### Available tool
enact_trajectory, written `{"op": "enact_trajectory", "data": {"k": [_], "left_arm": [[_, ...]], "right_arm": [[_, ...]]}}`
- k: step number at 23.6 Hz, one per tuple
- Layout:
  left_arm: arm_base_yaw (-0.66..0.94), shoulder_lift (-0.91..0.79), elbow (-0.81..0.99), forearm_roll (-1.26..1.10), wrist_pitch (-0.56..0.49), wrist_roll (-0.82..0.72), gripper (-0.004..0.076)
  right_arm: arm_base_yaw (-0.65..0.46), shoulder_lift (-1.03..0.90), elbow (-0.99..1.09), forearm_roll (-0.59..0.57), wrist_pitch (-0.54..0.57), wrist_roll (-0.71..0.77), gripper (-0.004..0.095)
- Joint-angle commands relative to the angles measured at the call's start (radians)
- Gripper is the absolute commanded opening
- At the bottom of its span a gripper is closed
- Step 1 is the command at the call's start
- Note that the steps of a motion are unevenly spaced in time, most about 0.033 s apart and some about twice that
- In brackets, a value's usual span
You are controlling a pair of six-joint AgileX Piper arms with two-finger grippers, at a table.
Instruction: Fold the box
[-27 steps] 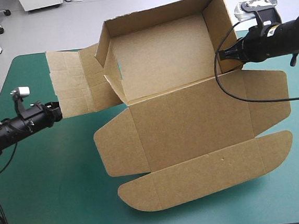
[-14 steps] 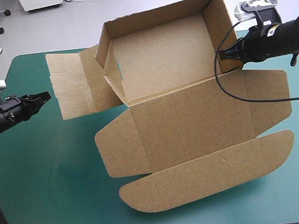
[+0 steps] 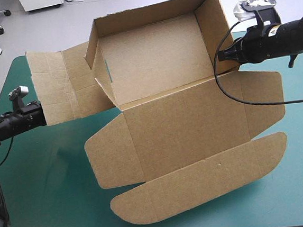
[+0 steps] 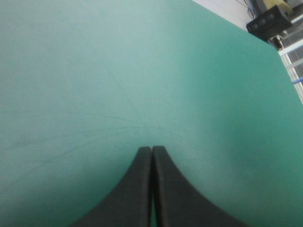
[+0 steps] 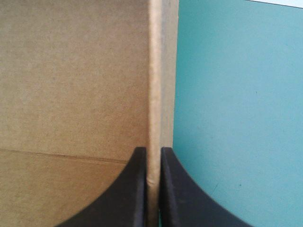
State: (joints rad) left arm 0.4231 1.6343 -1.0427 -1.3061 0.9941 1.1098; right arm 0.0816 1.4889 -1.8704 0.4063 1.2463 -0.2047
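Right end effector (image 5: 152, 156): clamped on the box's (image 3: 184, 126) right wall (image 3: 210, 28), the wall's edge between its black fingers.
Left end effector (image 4: 152, 149): fingers pressed together, holding nothing; its own view shows only bare teal-green cover ahead.
Left contact: from above its tip meets the outer edge of the flat left panel (image 3: 59, 84). It may be just under the board, and I cannot tell whether it touches.
Change: the box has slid toward the desk's (image 3: 45, 176) left, carried by the right end effector. The left arm, drawn back just before, has returned to the panel.
Meaning: probably a set-up for raising the left wall, which is not yet up.
Box: mid-desk, tray part at the far edge, lid flat toward the near edge.
Arms: the right reaches in level from the right. The left lies low, pointing right.
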Motion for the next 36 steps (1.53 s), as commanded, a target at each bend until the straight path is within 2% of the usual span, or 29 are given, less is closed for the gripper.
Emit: {"op": "enact_trajectory", "data": {"k": [1, 4, 10, 23, 36], "left_arm": [[-0.039, -0.03, -0.023, -0.063, 0.029, 0.005, -0.0015], [-0.081, -0.03, -0.023, -0.093, 0.084, 0.005, -0.0015], [-0.164, -0.045, -0.025, -0.185, 0.215, 0.017, -0.0015], [-0.224, -0.226, -0.027, -0.254, 0.298, -0.029, -0.0015], [-0.285, -0.256, -0.093, -0.211, 0.302, -0.1, -0.0015]], "right_arm": [[-0.005, -0.053, -0.031, 0.069, 0.0, -0.001, -0.0027], [-0.005, -0.054, -0.031, 0.111, 0.0, -0.015, -0.0027], [-0.005, -0.052, -0.03, 0.111, 0.0, -0.015, -0.0027], [-0.005, -0.019, 0.118, 0.106, -0.074, -0.038, -0.0026], [-0.005, 0.018, 0.118, 0.106, -0.074, -0.038, -0.0026]]}}
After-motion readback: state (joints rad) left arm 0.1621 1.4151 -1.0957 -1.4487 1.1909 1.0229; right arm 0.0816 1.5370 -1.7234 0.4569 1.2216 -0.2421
